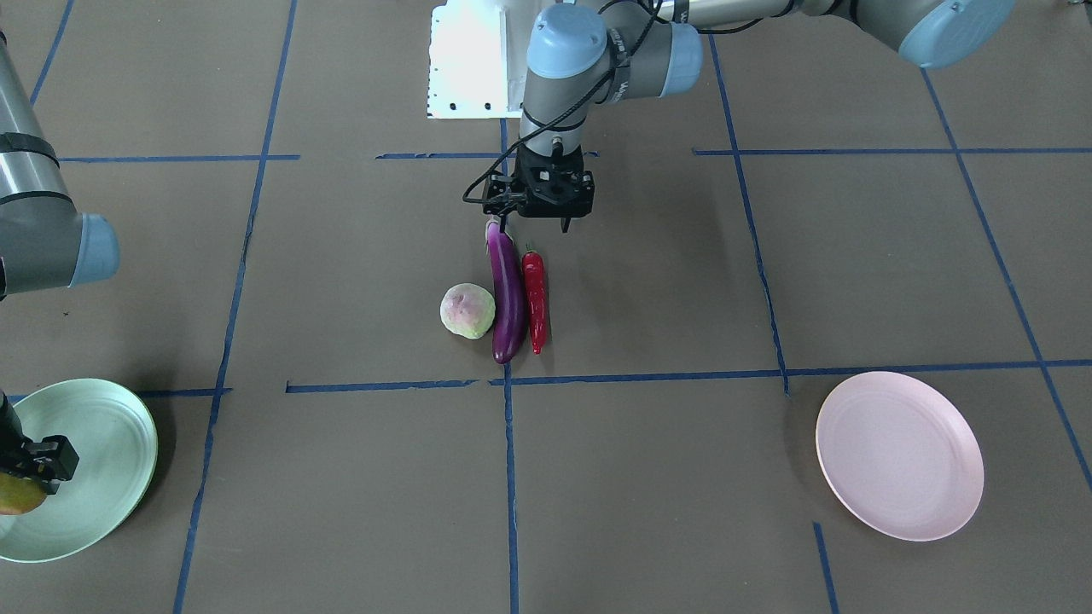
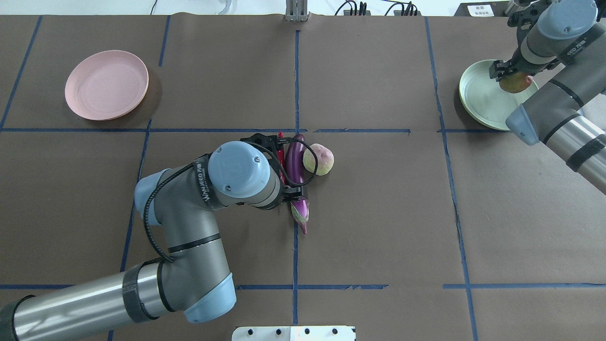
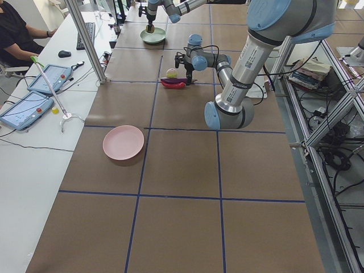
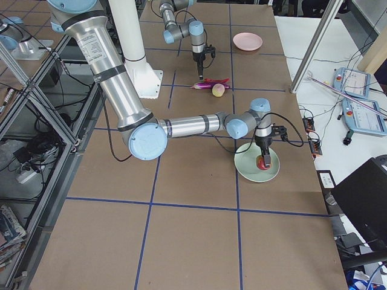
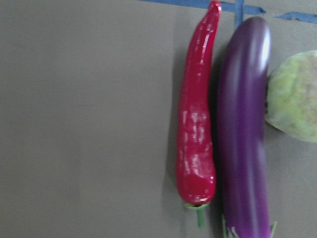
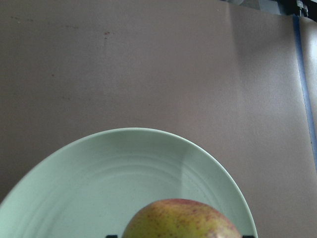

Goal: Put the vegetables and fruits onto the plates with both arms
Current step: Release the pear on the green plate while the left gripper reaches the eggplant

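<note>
The purple eggplant [image 1: 507, 294] and the red chili [image 1: 535, 298] lie side by side at the table's middle. The pale green fruit [image 1: 467, 310] touches the eggplant's other side. All three show in the left wrist view: chili [image 5: 198, 124], eggplant [image 5: 242, 139], fruit [image 5: 294, 96]. My left gripper [image 1: 534, 228] is open and empty, pointing down just above their stem ends. My right gripper [image 2: 511, 73] is opening and letting go of the red-yellow fruit [image 2: 516, 83] on the mint green plate [image 2: 480, 102]. The pink plate [image 1: 898, 454] is bare.
The white base block [image 1: 473, 60] stands at the robot's edge of the table. Blue tape lines divide the brown table cover. The left arm's elbow [image 2: 203, 265] hangs over the table between the base and the vegetables.
</note>
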You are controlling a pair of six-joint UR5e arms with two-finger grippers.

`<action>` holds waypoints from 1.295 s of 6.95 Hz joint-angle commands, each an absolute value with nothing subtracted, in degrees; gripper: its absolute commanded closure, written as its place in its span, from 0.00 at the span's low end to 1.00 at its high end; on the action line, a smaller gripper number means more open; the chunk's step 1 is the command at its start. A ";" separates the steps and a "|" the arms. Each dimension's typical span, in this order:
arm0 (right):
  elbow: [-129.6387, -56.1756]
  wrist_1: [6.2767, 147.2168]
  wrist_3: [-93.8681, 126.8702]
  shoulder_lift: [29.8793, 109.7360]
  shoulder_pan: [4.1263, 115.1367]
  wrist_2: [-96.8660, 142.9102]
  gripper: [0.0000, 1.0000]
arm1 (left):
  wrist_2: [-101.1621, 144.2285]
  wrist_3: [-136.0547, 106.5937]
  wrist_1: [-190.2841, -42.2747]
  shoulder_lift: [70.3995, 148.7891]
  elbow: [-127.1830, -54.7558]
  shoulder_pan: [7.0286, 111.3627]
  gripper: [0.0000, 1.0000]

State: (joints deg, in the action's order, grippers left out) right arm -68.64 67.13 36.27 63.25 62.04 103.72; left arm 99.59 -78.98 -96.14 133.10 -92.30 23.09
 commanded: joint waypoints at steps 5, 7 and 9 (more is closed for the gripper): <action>-79.51 66.62 39.00 66.70 64.34 120.49 0.00 | 99.23 -81.46 -96.33 138.25 -84.02 21.18 0.64; -84.00 66.62 47.43 67.06 62.51 123.82 0.00 | 99.32 -83.57 -96.33 138.69 -84.81 21.18 1.00; -88.14 66.53 62.51 64.53 53.48 123.23 0.00 | 99.14 -90.40 -95.72 136.78 -91.99 25.72 1.00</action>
